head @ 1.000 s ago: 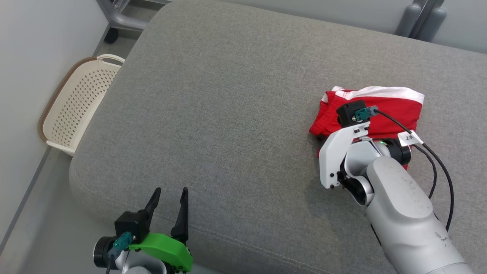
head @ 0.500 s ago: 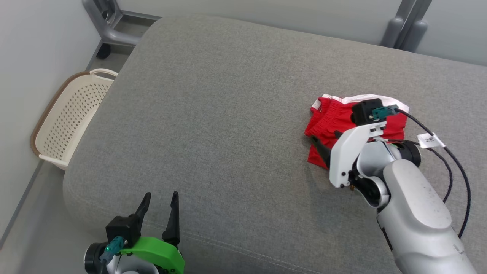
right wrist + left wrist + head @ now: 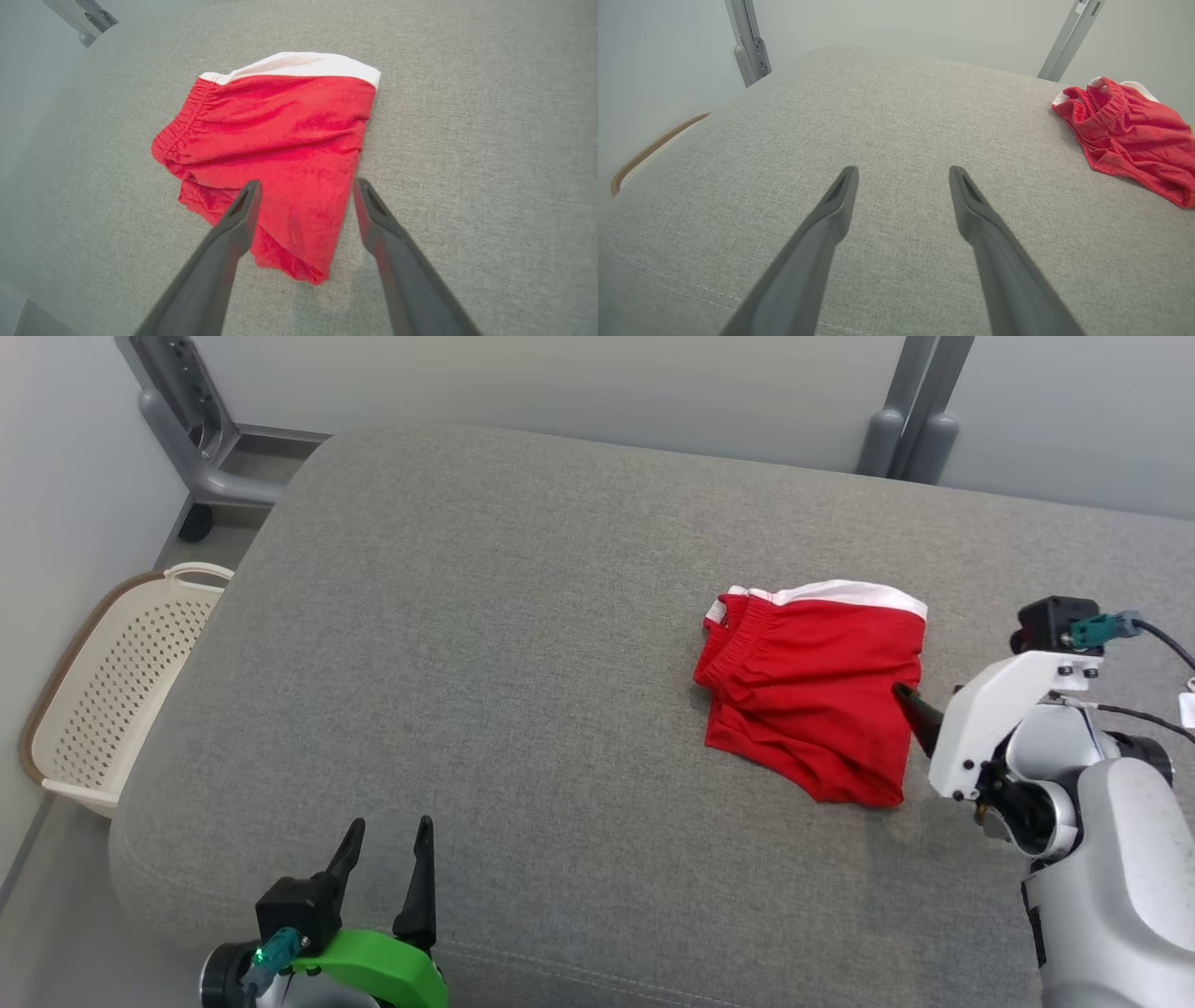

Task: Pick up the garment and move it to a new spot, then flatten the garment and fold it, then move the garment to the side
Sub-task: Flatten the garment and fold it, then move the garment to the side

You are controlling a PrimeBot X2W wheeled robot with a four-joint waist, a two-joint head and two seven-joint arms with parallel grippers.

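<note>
The garment (image 3: 812, 700) is a pair of red shorts with a white band along its far edge, lying folded on the right part of the grey cushion (image 3: 513, 616). My right gripper (image 3: 920, 709) stands open just off the garment's right edge, holding nothing. In the right wrist view its fingers (image 3: 306, 186) hover spread above the near end of the garment (image 3: 280, 135). Near the cushion's front left edge my left gripper (image 3: 390, 831) is open and empty, far from the shorts. From the left wrist view the garment (image 3: 1129, 135) lies far right of that gripper (image 3: 903, 170).
A cream perforated basket (image 3: 112, 681) stands on the floor left of the cushion. Grey metal frame posts (image 3: 201, 439) rise behind the cushion at the back left and back right (image 3: 896, 420). Black cables (image 3: 1167, 653) trail off my right wrist.
The head camera has tilted, shifting the whole picture. My right gripper has opened, let go of the garment and drawn back to its right edge. The left gripper has stayed put.
</note>
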